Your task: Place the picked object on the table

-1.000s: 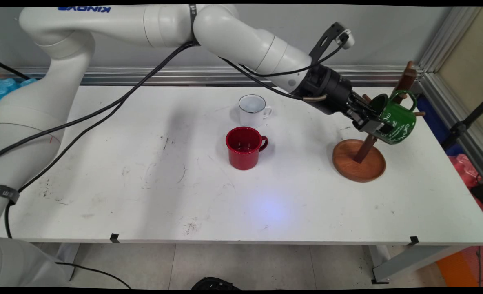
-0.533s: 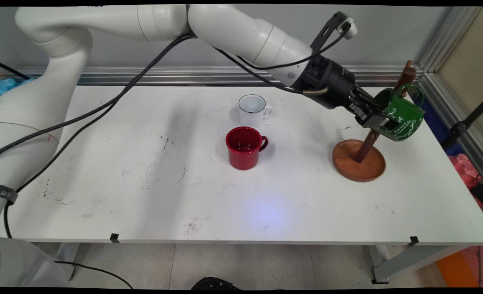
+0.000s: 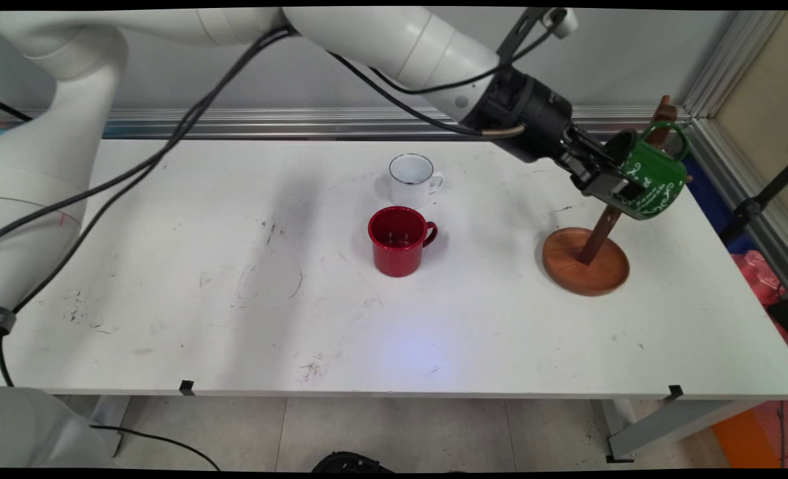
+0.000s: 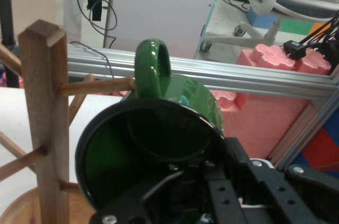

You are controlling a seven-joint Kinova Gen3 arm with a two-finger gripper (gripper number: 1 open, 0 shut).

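— Over the table's right end, what is your gripper (image 3: 612,188) doing?

— Your gripper is clenched on a green mug (image 3: 653,181), pinching its rim and wall. You hold the mug up in the air, tipped on its side, with its mouth facing back along the arm and its handle pointing up.

— Where is the mug against the rack (image 3: 593,233)?

— Your mug hangs beside the upper part of the wooden mug rack's post. From the hand view, the handle (image 4: 152,68) sits at the tip of one peg (image 4: 98,84); you cannot tell whether the peg has entered the loop. The post (image 4: 46,123) stands to the left of the mug there.

— What else is on your table (image 3: 234,319)?

— The rack's round wooden base (image 3: 590,269) rests on the white table below the mug. Near the table's middle, well apart from the rack, a red mug (image 3: 399,241) stands upright, handle to the right. Just behind it stands a white mug (image 3: 412,179), also upright.
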